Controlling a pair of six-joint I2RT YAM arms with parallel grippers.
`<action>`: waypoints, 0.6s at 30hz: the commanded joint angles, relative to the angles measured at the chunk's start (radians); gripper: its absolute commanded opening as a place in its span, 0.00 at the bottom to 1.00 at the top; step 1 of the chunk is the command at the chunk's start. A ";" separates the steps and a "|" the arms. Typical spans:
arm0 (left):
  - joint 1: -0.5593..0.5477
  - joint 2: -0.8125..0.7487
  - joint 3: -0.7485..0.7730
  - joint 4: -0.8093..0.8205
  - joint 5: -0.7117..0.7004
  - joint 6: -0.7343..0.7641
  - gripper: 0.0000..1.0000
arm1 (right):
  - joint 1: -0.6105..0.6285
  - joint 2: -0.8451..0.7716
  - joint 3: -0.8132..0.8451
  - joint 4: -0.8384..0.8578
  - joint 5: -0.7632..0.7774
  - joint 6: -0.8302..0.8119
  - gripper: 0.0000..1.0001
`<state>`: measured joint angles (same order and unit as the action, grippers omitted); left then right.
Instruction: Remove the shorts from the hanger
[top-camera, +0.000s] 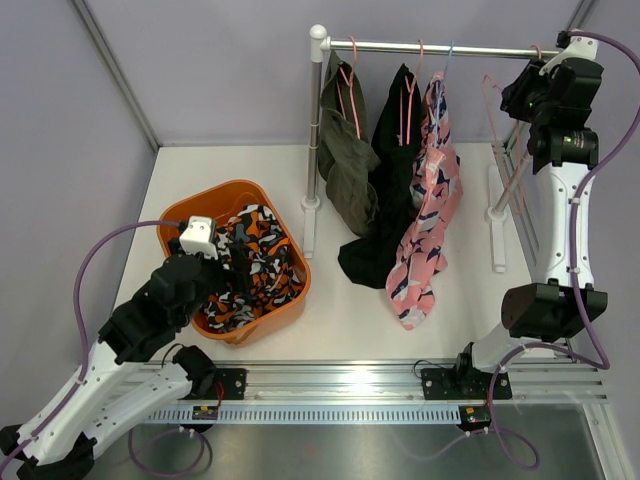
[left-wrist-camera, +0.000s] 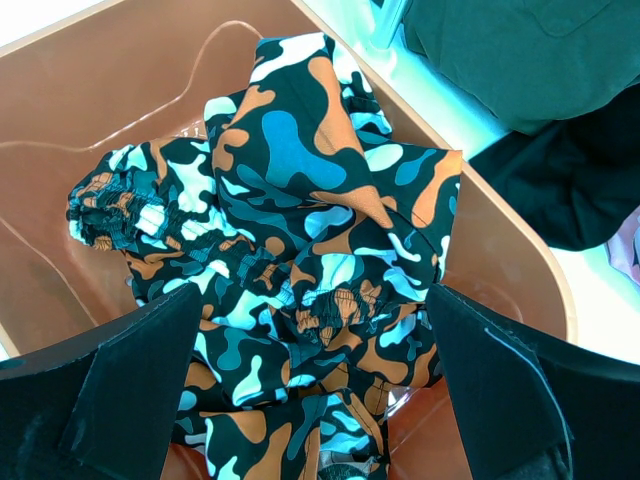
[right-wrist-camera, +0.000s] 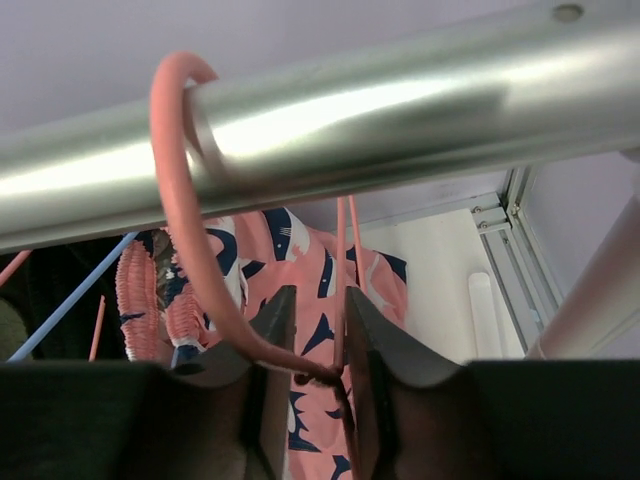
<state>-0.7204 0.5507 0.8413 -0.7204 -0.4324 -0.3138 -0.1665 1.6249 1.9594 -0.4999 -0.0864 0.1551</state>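
No legible text, label, brand, number or sign on anything in view.

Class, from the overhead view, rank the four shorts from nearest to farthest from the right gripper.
From the right gripper:
1. Pink shorts, hanging rightmost on the rail.
2. Black shorts, hanging just left of them.
3. Olive shorts, at the rail's left end.
4. Camouflage shorts, in the orange tub, far left.
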 joint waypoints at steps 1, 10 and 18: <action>0.003 0.002 -0.001 0.013 0.014 0.013 0.99 | -0.005 -0.048 0.004 -0.002 0.033 0.004 0.39; 0.003 0.000 -0.002 0.015 0.012 0.015 0.99 | -0.005 -0.148 -0.025 -0.049 0.121 0.030 0.51; 0.002 -0.003 0.002 0.009 0.006 0.007 0.99 | -0.005 -0.383 -0.145 -0.078 0.109 0.109 0.56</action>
<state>-0.7204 0.5507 0.8410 -0.7204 -0.4328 -0.3138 -0.1665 1.3571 1.8427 -0.5812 0.0101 0.2241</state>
